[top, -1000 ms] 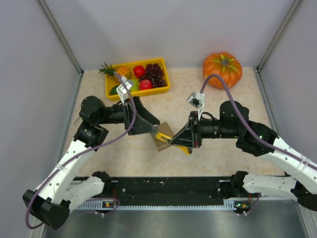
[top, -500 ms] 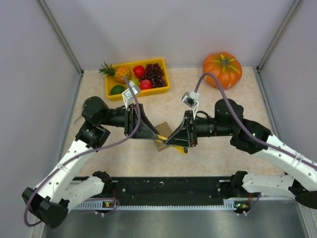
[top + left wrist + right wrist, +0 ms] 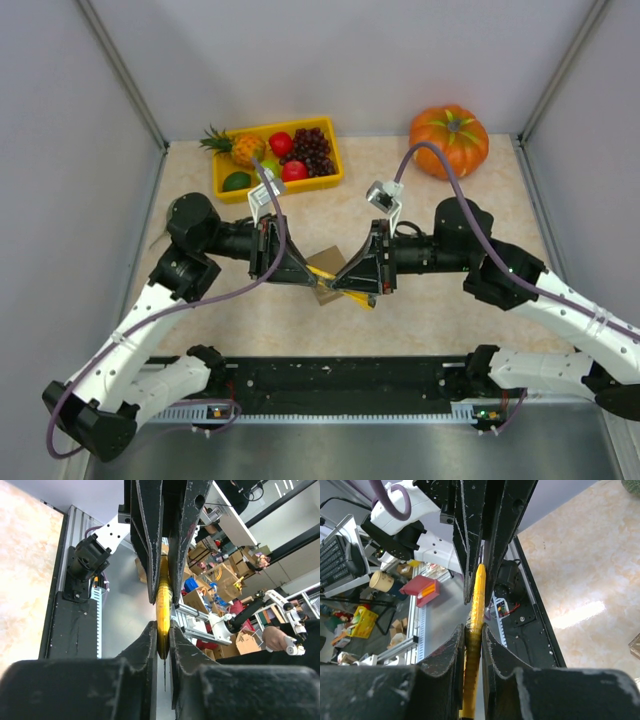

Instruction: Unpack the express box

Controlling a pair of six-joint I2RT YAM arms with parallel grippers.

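Rail [image 3: 340, 385] of black metal along the near edge, both arm bases bolted to it. No writing on it that can be made out.

Mid worktop [image 3: 430, 310]: left tool [image 3: 318, 280] and right tool [image 3: 342, 287] meet tip to tip, both high over the box [image 3: 331, 260]. Box is brown card and sits on the worktop at centre, directly under the tool tips and partly hidden by them. Cannot tell how its flap stands.

A thin yellow strip [image 3: 362, 300] runs slantwise between the tools, one end sticking out toward the rail.

Left wrist view: own fingers [image 3: 147, 645] narrow, pinched on the strip seen edge-on; the other tool's fingers clamp the same strip further along. Right wrist view: own fingers [image 3: 457, 645] likewise narrow and closed on it. Both tools hold the strip.

Cartons off the worktop in the left wrist view; any print too blurred to read.

Far left: yellow tray [image 3: 318, 181] with grapes [image 3: 312, 150], red fruit and a small pineapple [image 3: 238, 145]. Far right corner: orange pumpkin [image 3: 449, 140], well apart from the box.
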